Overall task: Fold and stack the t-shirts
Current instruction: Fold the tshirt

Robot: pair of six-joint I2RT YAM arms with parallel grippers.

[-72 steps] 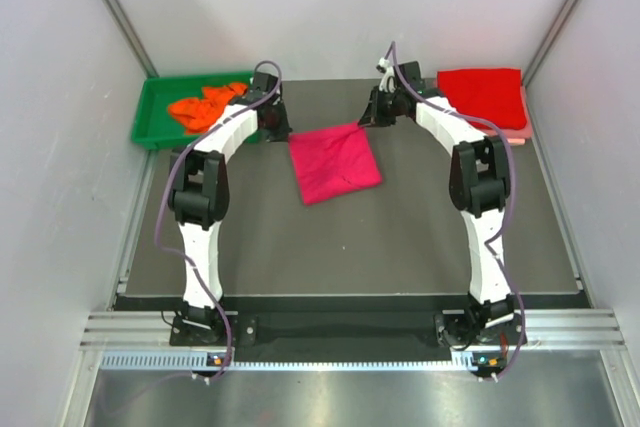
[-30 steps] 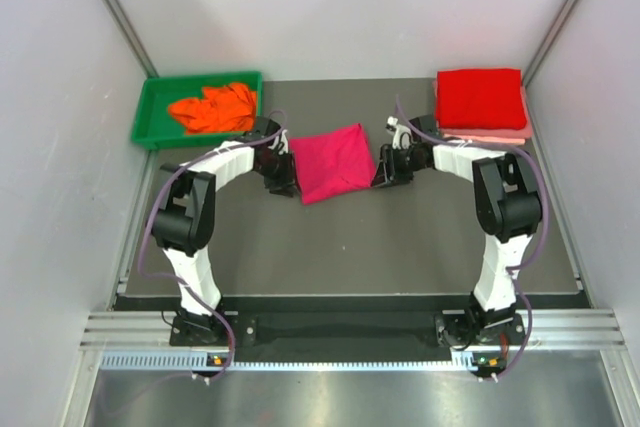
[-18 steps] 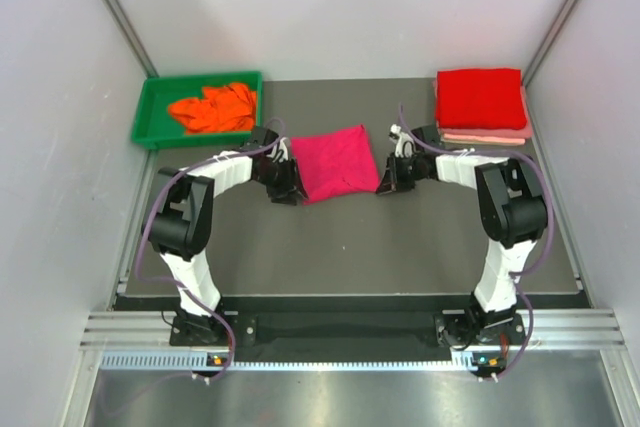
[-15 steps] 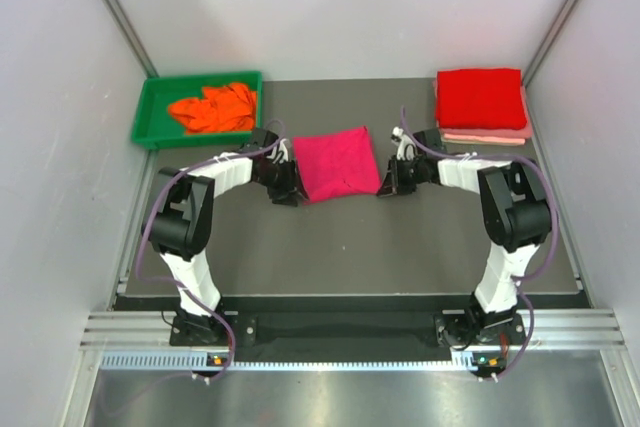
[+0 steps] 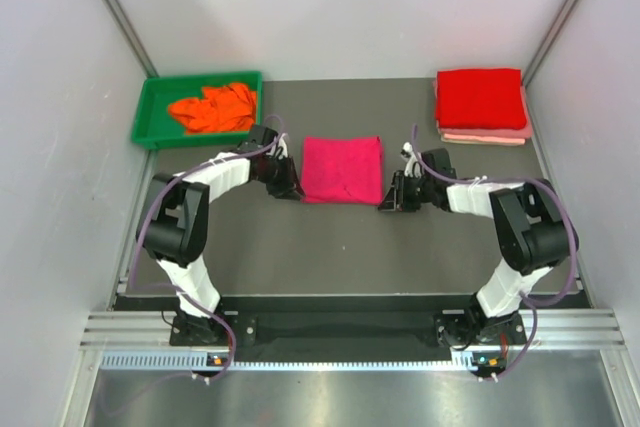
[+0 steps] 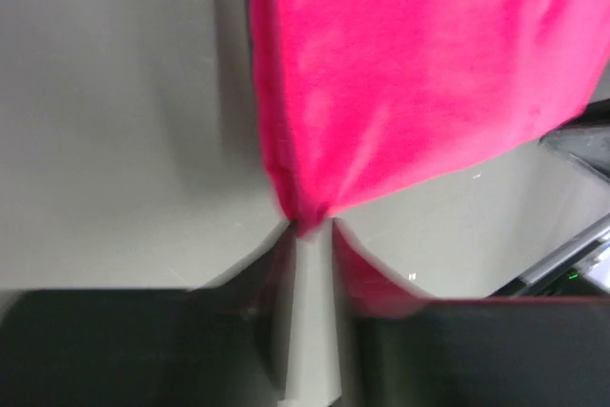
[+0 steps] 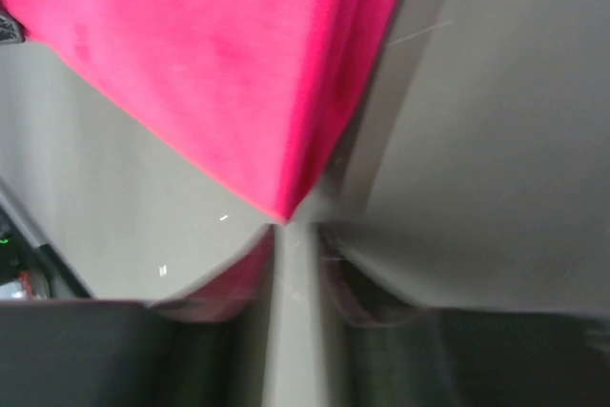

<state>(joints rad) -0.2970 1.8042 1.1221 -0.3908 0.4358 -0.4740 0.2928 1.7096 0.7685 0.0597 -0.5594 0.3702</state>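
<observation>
The folded magenta-pink t-shirt [image 5: 343, 169] lies square on the dark mat. My left gripper [image 5: 291, 187] sits low at its near left corner. In the left wrist view that corner [image 6: 307, 221] is bunched between my nearly closed fingertips. My right gripper [image 5: 389, 199] is at the near right corner, where the cloth's tip [image 7: 284, 212] runs into its narrow jaws. A folded bright red t-shirt [image 5: 481, 97] rests on a folded pale pink t-shirt [image 5: 486, 135] at the back right. The orange t-shirt [image 5: 212, 107] lies crumpled in the tray.
The green plastic tray [image 5: 146, 117] stands at the back left corner of the mat. White walls close in on the left, right and back. Both arms reach inward across the mat [image 5: 340, 247], low to its surface.
Both grippers came down from the back to the magenta-pink shirt's near corners. The shirt has turned from slightly askew to square with the mat, its right corner drawn toward me.
</observation>
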